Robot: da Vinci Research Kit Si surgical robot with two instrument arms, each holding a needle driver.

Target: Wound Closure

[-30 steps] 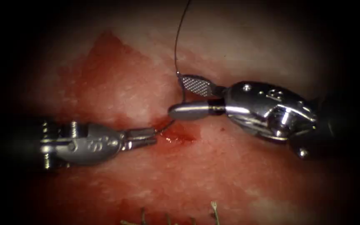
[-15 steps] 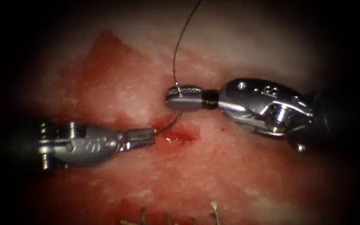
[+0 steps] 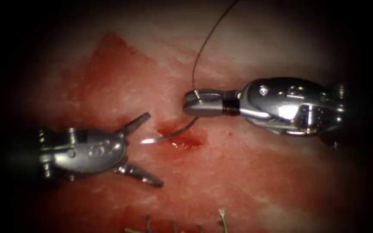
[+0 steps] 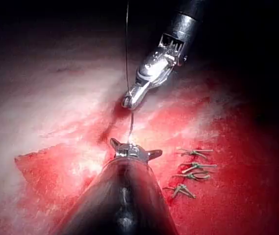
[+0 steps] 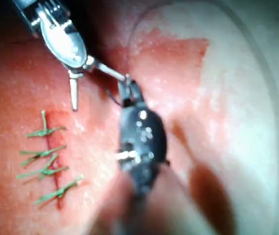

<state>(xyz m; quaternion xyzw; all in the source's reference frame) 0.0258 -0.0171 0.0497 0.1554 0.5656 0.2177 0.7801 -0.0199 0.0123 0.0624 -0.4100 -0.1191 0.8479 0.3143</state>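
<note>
Needle point(image 3: 175, 132) is lying as a thin, dark, curved steel wire at the frame's centre, its glinting tip free just left of the cut, its middle hanging free above the small wet patch of red fluid point(image 3: 185, 140), its tail end rising rightward into the right tool.

Left tool point(image 3: 145, 149), lower left of the endoscope frame, is showing jaws spread wide in a V, holding nothing; the needle's bright tip is lying between the two slim, tapered metal blades. In the left wrist view the same tool point(image 4: 135, 151) is showing its jaws splayed to either side.

Tissue is looking pale pink and grainy, stained darker red toward the upper left.

Right tool point(image 3: 193, 103), right of centre, is pinching the needle near its thread end, smooth polished jaws pressed together. Thread point(image 3: 208, 39), fine and dark, is arcing from those jaws up to the top edge.

Green stitch ends point(image 5: 46, 156) are lying in a row across a closed stretch of the cut; their tips point(image 3: 222, 215) are showing along the bottom edge of the endoscope view.
</note>
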